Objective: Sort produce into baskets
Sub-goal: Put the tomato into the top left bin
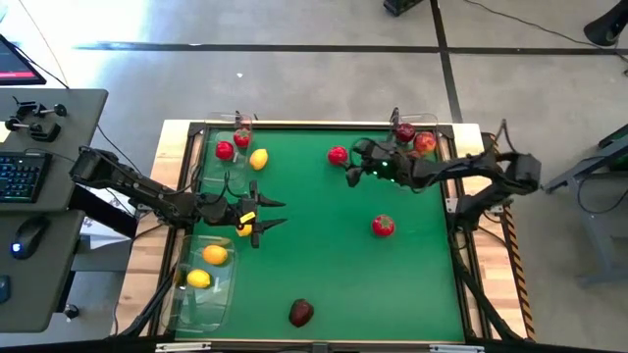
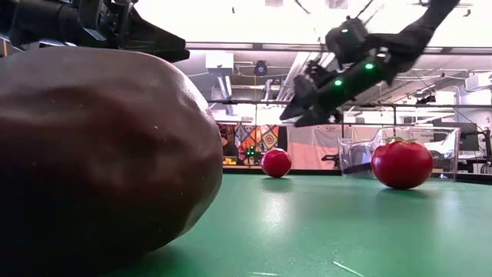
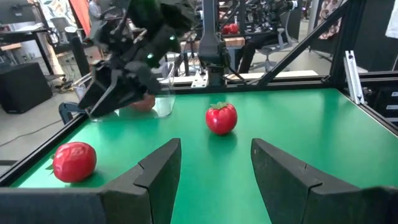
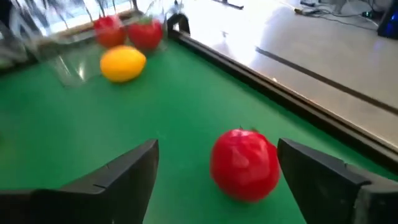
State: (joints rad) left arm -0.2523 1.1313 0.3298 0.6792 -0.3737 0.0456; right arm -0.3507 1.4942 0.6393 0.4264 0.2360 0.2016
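Observation:
My right gripper (image 1: pixel 351 169) is open over the far middle of the table. A small red fruit (image 4: pixel 245 163) lies on the green mat between its fingertips and just ahead of them, untouched; it also shows in the high view (image 1: pixel 338 155). My left gripper (image 1: pixel 267 214) is open and empty at the table's left middle, pointing right toward a red tomato-like fruit (image 1: pixel 383 226). A dark brown avocado (image 1: pixel 301 313) rests on the mat near the front edge and fills the low view (image 2: pixel 100 154).
A clear tray at the near left (image 1: pixel 186 304) holds a lemon and an orange (image 1: pixel 215 255). At the far-left tray (image 1: pixel 208 167) lie two red fruits (image 1: pixel 225 150) and a lemon (image 1: pixel 258 158). The far-right tray (image 1: pixel 432 120) holds red apples (image 1: pixel 424 143). The mat's middle is bare.

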